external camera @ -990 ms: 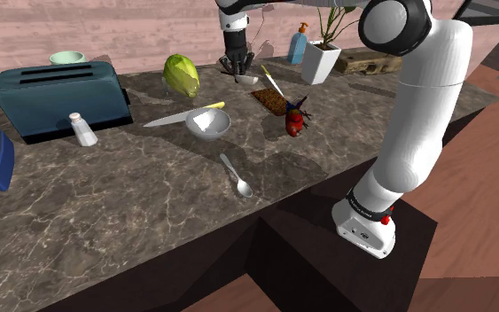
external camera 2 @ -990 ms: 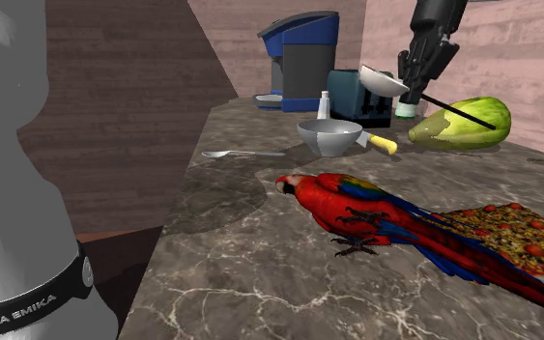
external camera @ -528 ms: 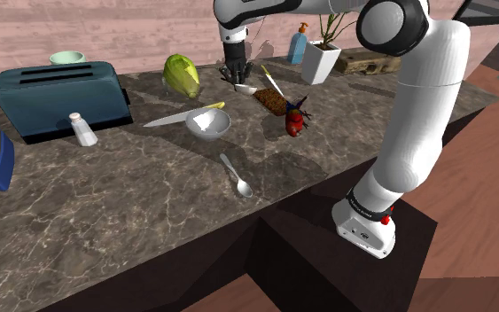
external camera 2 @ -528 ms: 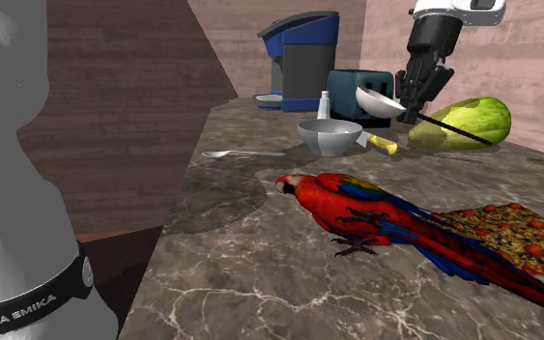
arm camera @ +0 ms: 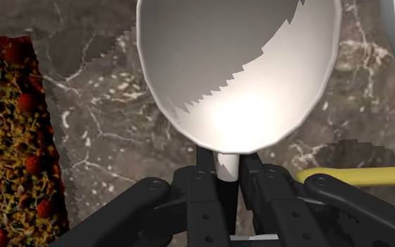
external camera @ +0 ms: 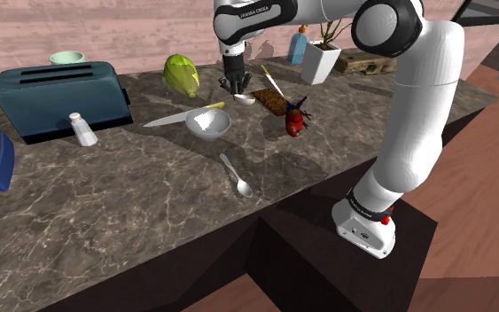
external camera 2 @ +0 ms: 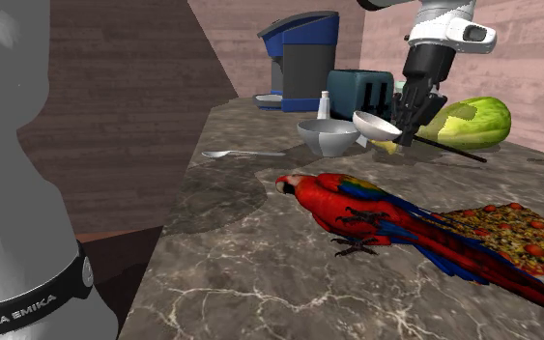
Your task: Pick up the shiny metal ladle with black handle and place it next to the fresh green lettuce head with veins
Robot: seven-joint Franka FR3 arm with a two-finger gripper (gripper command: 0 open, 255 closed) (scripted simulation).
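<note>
ladle (external camera 2: 376, 124): upper right of the second exterior view; pale metal cup tipped up, black handle slanting down toward the bench (external camera: 132, 204). You can't tell whether the handle tip touches yet.
claw (arm camera: 227, 182): clamped narrow on the ladle's neck just under the cup. That's likely why the cup sticks out ahead and the long handle trails behind.
lettuce (external camera: 182, 74): upper middle of the shoulder view, just left of the claw. It's near the ladle, not touching.
why this spot: you're low between the lettuce and the speckled slab (arm camera: 13, 140). That's open bench beside the target.
knife (external camera: 183, 115): its yellow handle lies just beside the ladle cup; watch it on set-down.
bowl (external camera 2: 329, 135): just left of the ladle in the second exterior view, apart from it.
parrot (external camera 2: 357, 208): centre foreground of that view, well clear.
step: placing, nearly done by my read; what's left is to lower, then let go.
risk: the cup may roll once you release.
</note>
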